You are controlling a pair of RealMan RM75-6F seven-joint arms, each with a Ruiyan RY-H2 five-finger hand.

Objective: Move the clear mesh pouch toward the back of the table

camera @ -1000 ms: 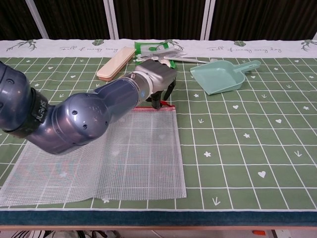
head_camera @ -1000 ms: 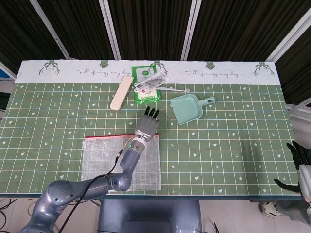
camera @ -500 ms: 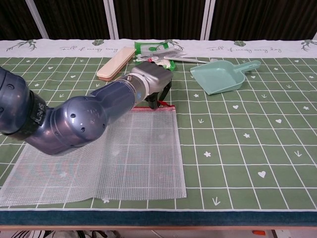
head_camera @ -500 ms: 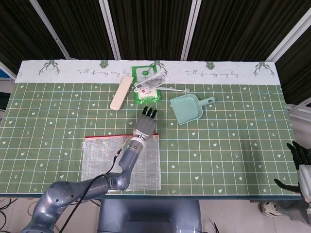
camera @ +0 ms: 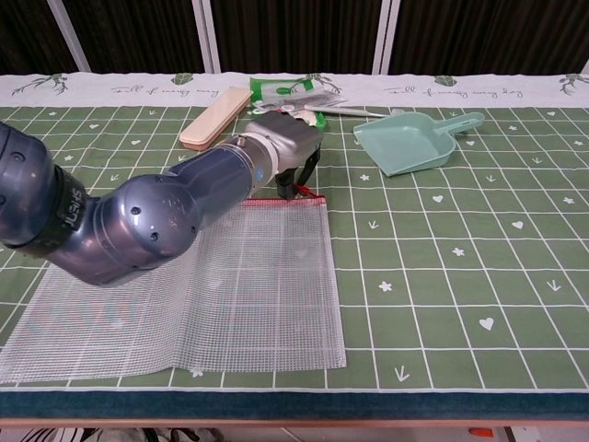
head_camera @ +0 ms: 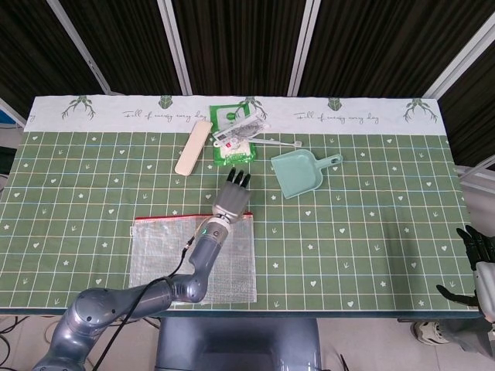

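Starting at the left: the clear mesh pouch (camera: pixel 193 285) lies flat at the front-left of the surface (head_camera: pixel 371 232), red zip edge facing the back, so it's still near the front & the move isn't done imo. The left hand (camera: pixel 287 152) sits right at the zip's right end, fingers curled down onto/around that edge. Looks like it's after the stiff zip bc the mesh itself would just crumple, but can't tell if it's actually pinching it or only touching. Behind it, near the back: a beige flat case (head_camera: pixel 193 148), a green wipes pack (head_camera: pixel 235 133) w/ small bits on top, then a teal dustpan (head_camera: pixel 300 173). Far right, the right hand (head_camera: pixel 481 267) hangs off the surface edge, fingers apart, holding nothing, prob just parked.
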